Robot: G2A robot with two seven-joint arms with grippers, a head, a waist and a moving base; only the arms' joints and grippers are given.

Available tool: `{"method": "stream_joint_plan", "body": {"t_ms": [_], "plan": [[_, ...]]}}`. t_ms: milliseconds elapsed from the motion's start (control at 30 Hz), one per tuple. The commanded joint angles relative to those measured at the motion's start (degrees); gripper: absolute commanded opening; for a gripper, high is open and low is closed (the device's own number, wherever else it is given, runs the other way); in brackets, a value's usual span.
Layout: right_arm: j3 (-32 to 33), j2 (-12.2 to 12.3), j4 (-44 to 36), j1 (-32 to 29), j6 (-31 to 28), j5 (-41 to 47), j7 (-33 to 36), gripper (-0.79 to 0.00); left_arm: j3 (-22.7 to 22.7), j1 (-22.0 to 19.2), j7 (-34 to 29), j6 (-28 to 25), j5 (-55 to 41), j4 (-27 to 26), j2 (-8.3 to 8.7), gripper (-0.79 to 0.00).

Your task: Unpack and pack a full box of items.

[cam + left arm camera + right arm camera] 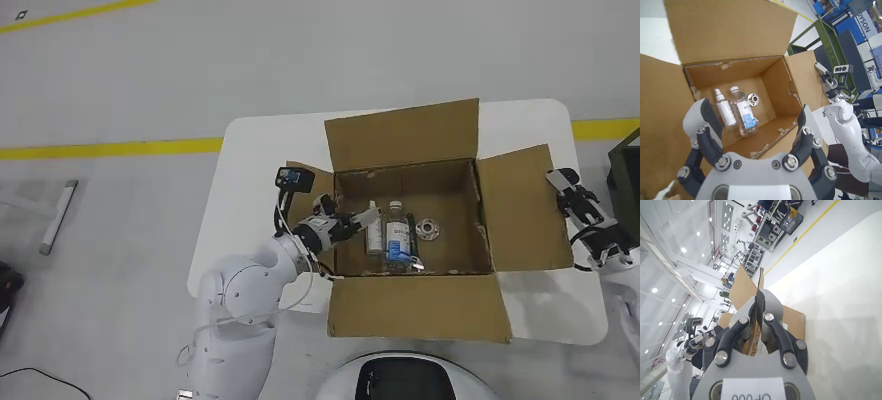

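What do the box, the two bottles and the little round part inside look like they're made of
The box looks like matte brown corrugated cardboard, with fluted, torn edges. The spray bottle seems plastic: white nozzle, translucent body. The clear bottle is thin glossy plastic, see-through. The round part is likely metal, given its silvery shine.

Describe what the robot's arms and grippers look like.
The left arm and right arm have smooth white rounded shells with thin white cables. The left gripper and right gripper have light grey fingers, black pads, dark link bars with silver bolts, and a white label.
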Motion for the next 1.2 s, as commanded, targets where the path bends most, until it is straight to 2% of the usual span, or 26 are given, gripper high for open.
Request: {"method": "stream_joint_plan", "body": {"t_ms": [0, 400, 600, 733, 767, 800, 833, 867, 900, 1033, 1167], "plan": [[-0.1, 0.0, 0.0, -0.3, -0.1, -0.3, 0.1, -0.785, -0.6, 0.2, 0.2, 0.2, 0.3, 0.0, 0.21, 0.000], [-0.3, -0.2, 1.1, -1.6, -0.4, -1.5, 0.2, -0.785, -3.1, 1.0, 2.4, 1.1, 3.3, 1.2, 1.41, 0.000], [-0.7, -0.3, 1.2, -1.9, -0.3, -1.9, 0.4, -0.785, -2.2, 0.0, 3.2, 2.4, 6.3, 2.7, 1.78, 0.000], [-0.7, -0.4, 1.0, -1.9, -0.8, -1.8, 0.6, -0.785, -0.7, -1.0, 2.2, 3.0, 7.6, 1.9, 1.92, 0.000], [-0.5, -0.4, 0.9, -1.9, -1.2, -1.6, 0.5, -0.760, 0.1, -1.5, 1.5, 2.9, 7.9, 1.1, 1.94, 0.000], [-0.3, -0.4, 0.8, -2.1, -1.5, -1.6, 0.5, -0.619, 0.9, -1.9, 0.7, 3.1, 8.2, 0.4, 1.95, 0.000], [0.0, -0.4, 0.5, -2.2, -1.8, -1.5, 0.4, -0.443, 1.9, -2.5, -0.3, 3.3, 8.9, -0.5, 1.95, 0.000], [0.3, -0.4, 0.1, -2.4, -2.1, -1.4, 0.4, -0.120, 3.0, -3.2, -1.4, 3.6, 9.7, -1.4, 1.93, 0.000], [0.7, -0.4, -0.3, -2.6, -2.3, -1.4, 0.2, 0.000, 4.3, -3.9, -2.5, 3.9, 10.6, -2.2, 1.90, 0.000], [2.6, -0.4, -2.9, -4.1, -3.6, -2.6, -0.8, 0.000, 9.8, -7.5, -5.7, 6.0, 11.7, -3.8, 1.42, 0.000], [4.8, -0.4, -6.0, -6.3, -4.5, -4.5, -2.3, 0.000, 15.2, -11.4, -7.9, 7.6, 12.5, -2.1, 0.76, 0.000]]}}
